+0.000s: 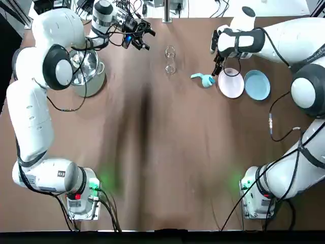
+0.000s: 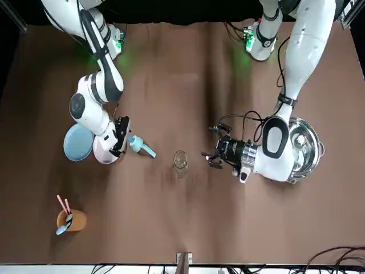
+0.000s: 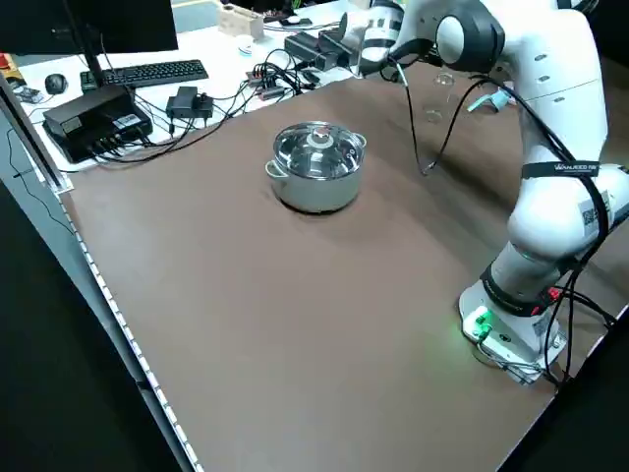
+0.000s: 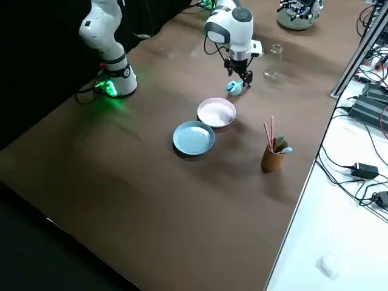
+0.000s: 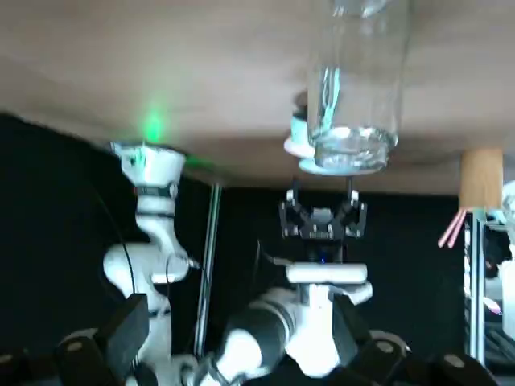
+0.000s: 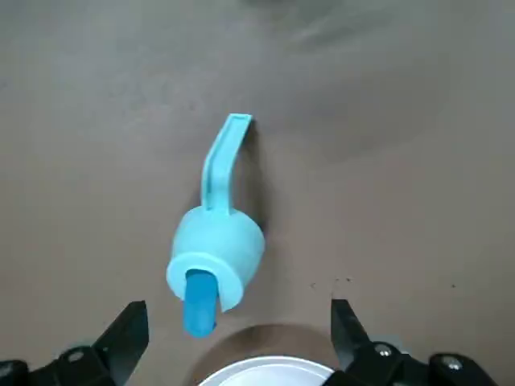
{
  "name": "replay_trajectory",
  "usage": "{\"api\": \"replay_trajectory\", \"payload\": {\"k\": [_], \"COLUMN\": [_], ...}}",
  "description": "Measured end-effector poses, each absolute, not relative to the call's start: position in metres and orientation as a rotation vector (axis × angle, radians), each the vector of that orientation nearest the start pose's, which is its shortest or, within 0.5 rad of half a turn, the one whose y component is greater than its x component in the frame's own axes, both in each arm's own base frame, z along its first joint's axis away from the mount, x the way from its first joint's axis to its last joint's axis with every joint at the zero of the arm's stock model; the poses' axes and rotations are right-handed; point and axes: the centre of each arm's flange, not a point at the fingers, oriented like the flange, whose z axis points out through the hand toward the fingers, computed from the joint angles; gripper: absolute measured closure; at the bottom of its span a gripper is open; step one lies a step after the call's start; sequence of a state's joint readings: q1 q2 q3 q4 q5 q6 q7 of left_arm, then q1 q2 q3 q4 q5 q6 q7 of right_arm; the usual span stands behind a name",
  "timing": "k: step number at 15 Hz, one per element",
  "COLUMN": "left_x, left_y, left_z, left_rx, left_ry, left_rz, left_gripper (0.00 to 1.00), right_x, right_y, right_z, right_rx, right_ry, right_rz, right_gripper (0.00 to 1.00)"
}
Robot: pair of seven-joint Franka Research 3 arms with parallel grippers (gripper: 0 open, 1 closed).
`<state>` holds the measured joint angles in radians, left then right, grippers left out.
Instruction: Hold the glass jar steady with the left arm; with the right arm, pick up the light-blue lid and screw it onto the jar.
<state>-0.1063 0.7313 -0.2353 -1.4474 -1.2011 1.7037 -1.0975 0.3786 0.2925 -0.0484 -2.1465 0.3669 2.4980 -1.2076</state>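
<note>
- Progress: basically zero as far as I can judge. The glass jar stands bare-mouthed at the far middle of the table, with nothing holding it and nothing on it.
- The left gripper hangs just left of the jar with its fingers spread and aimed at it, but it's clear of the glass, so the "hold it steady" part isn't done.
- The right gripper hovers right over the light-blue lid. Its fingers are wide apart on either side of the lid and it's gripping nothing.
- The lid lies on the table to the right of the jar, well apart from it, just left of the white plate.
- Still to do, I'd say: clamp the jar, grab the lid, carry it left and over the mouth, then screw it on.
- Jar orientation: upright, long axis vertical, mouth facing up.
- Lid orientation: its long axis runs roughly left-right. A thin tab sticks out of the round cap and points left toward the jar, and a stubby spout pokes out the opposite way, toward the plate. I can't tell which way the threaded side faces.
</note>
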Motion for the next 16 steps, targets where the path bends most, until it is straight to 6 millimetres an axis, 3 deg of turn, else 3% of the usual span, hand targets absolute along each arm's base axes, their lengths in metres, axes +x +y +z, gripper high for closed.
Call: {"api": "replay_trajectory", "payload": {"k": [9, 16], "left_x": [0.645, 0.645], "left_y": [-0.293, -0.285], "left_z": [0.275, 0.266], "left_rx": [1.483, 1.482], "left_ry": [1.240, 1.194], "left_rz": [-1.489, -1.504], "left_gripper": [0.00, 0.00], "right_x": [0.524, 0.510], "right_y": [0.197, 0.188], "right_z": [0.252, 0.230], "right_rx": [-2.452, -2.498], "right_ry": [-1.554, -1.509], "right_rz": [-0.291, -0.282], "right_gripper": [0.02, 0.03]}}
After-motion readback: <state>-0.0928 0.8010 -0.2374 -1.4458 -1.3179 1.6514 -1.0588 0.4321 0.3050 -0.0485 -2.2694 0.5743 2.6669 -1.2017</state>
